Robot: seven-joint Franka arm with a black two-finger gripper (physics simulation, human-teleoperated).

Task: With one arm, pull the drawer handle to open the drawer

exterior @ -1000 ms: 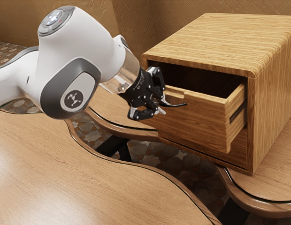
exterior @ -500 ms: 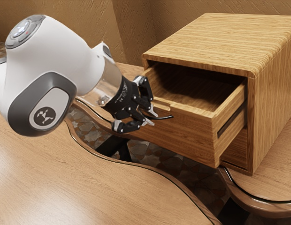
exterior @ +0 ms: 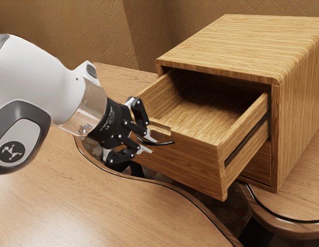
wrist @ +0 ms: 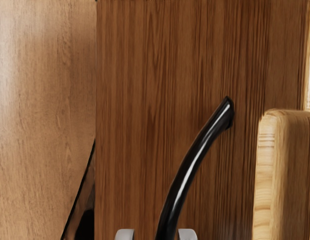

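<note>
Wooden surface point(exterior: 56, 206) beneath; drawer point(exterior: 190, 159) well out of cabinet point(exterior: 252, 46), toward the exterior view's near left. Hand point(exterior: 144, 140) pinching black handle point(exterior: 162, 143) on drawer front. Best to pull straight along the slide line, level, grip firm, no twist or lift.

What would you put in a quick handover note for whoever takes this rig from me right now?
Pincer: at the drawer handle; whether it is clamped on it is unclear.
Drawer: stands well out of the cabinet, handle end toward the arm.
Done: the drawer is open a good way.
Left: perhaps a little more pull if full travel is wanted, then let go and back the arm away.
</note>
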